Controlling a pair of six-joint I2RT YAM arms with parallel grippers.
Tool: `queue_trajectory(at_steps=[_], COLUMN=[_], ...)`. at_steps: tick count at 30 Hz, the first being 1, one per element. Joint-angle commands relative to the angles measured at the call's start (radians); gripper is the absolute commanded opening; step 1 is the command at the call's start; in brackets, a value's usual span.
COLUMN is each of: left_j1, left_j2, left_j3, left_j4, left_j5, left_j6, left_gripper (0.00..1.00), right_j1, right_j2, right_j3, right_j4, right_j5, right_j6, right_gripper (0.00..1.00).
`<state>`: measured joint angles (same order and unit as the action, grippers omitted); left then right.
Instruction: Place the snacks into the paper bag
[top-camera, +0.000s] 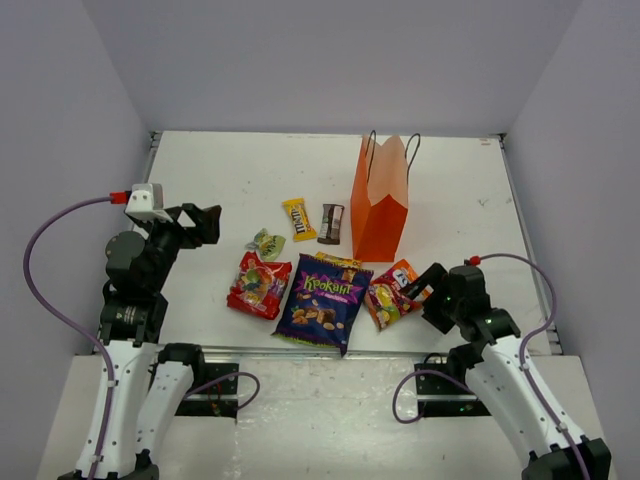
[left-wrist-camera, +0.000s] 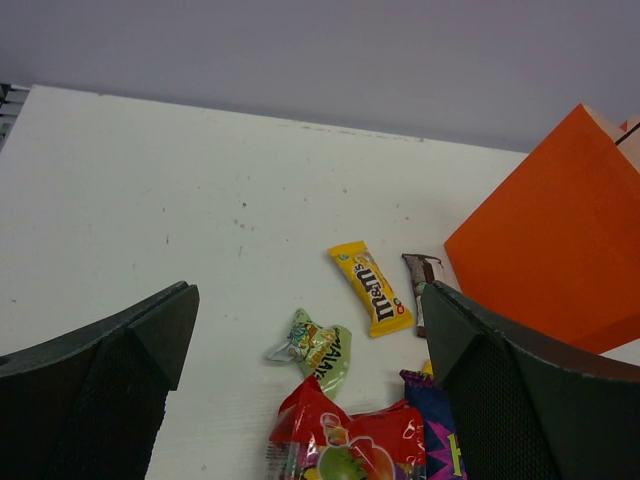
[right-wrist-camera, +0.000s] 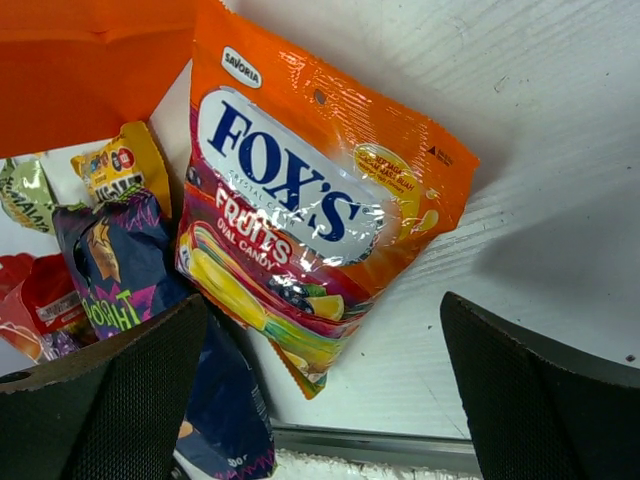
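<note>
Right pincer (top-camera: 424, 284) hangs spread wide and empty over the orange bag (right-wrist-camera: 310, 220); left pincer (top-camera: 203, 224) is also spread, holding nothing.
The paper bag (top-camera: 381, 205) stands upright on the table (top-camera: 220, 170), mouth up, probably so packets can drop in from above. All the snacks lie flat outside it. The purple nut bag (top-camera: 323, 302) has its long axis near-to-far, with the red bag (top-camera: 259, 284) beside it. The orange bag lies slanted, top end toward the far side. Behind them are the yellow pack (top-camera: 298, 219), brown bar (top-camera: 331, 223) and green-yellow wrapper (top-camera: 266, 243).

walls: plain pale lilac-grey panels (top-camera: 330, 60), closing in the back and both sides
counter: matte white top (top-camera: 220, 180), a few tiny dark specks, faint grain up close
edges: thin metal rail (top-camera: 152, 150) along the sides
light: soft and even, only faint shadows
</note>
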<state>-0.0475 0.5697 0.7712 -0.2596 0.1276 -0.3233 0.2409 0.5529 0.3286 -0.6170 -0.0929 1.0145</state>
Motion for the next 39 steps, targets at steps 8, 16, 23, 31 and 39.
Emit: queue_trajectory(at_steps=[8,16,23,31,39], left_j1=[-0.005,-0.005,-0.005,-0.005,-0.005], left_j2=[-0.005,-0.004,-0.004,-0.002,-0.008], left_j3=[0.008,0.008,0.01,0.008,0.011], left_j4=[0.005,0.005,0.003,0.002,-0.001], left_j5=[0.006,0.009,0.01,0.014,0.012], left_j6=[0.0,-0.002,0.001,0.003,0.004], left_gripper=[1.0,1.0,1.0,1.0,1.0], right_j1=[0.0,0.0,0.001,0.003,0.003], right_j2=[0.022,0.073,0.197,0.154,-0.065], right_j3=[-0.102,-0.14,-0.143,-0.143,-0.037], right_j4=[0.126,0.23,0.322,0.344,0.125], right_j5=[0.039,0.056,0.058,0.078,0.116], right_j6=[0.133,0.206,0.236,0.242,0.138], right_gripper=[0.99,0.99,0.94,0.0,0.0])
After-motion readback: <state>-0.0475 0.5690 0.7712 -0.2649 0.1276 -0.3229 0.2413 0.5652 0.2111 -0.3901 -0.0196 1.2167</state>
